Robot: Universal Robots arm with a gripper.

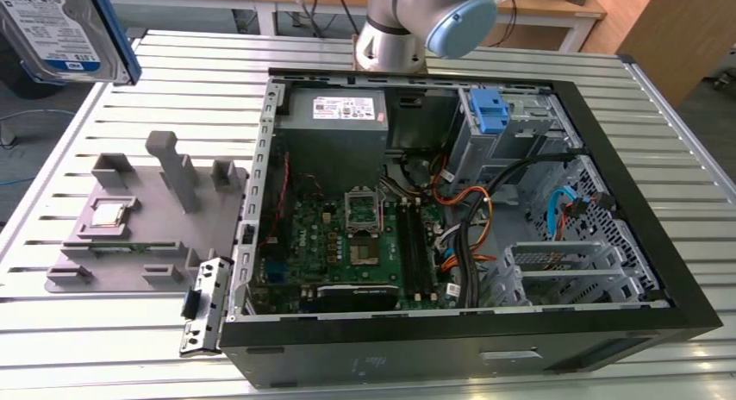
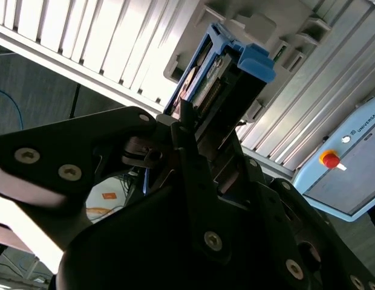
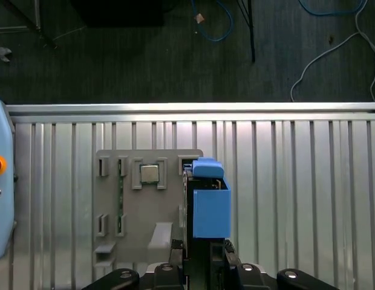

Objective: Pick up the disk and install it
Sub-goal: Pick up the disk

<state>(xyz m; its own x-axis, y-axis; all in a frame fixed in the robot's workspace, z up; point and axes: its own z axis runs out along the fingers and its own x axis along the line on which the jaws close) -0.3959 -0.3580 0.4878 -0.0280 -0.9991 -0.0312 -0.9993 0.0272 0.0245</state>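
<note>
One disk (image 1: pixel 64 29) appears at the upper left of the exterior view, lifted clear of the counter (image 1: pixel 81 348) and close to the camera. Its white label with a blue band faces the camera, and a blue bracket runs along its edge.

That view also shows one robot arm (image 1: pixel 426 25) at top centre. One open computer case (image 1: pixel 460 331) lies on the slatted metal counter and takes up the centre and right. Inside the case are one grey power-supply box (image 1: pixel 333 111), one green motherboard (image 1: pixel 345 245) and one blue latch (image 1: pixel 489 111) on the drive bay. At the exterior view's left, beside the case, sits one grey fixture tray (image 1: pixel 138 210) holding one small square processor chip (image 1: pixel 109 213).

The second wrist view adds what the exterior view cannot give. The black tool (image 2: pixel 199 139) is closed on the disk (image 2: pixel 211 84), with its fingers (image 2: pixel 187 151) pressed against the drive's sides.

The first wrist view looks straight down past the tool (image 3: pixel 202 266). The disk (image 3: pixel 210 208) hangs edge-on above the fixture tray (image 3: pixel 148 211), just beside the chip (image 3: pixel 150 174).

Both wrist views show one light blue control pendant (image 2: pixel 351 169) with one red button (image 2: pixel 330 159).
</note>
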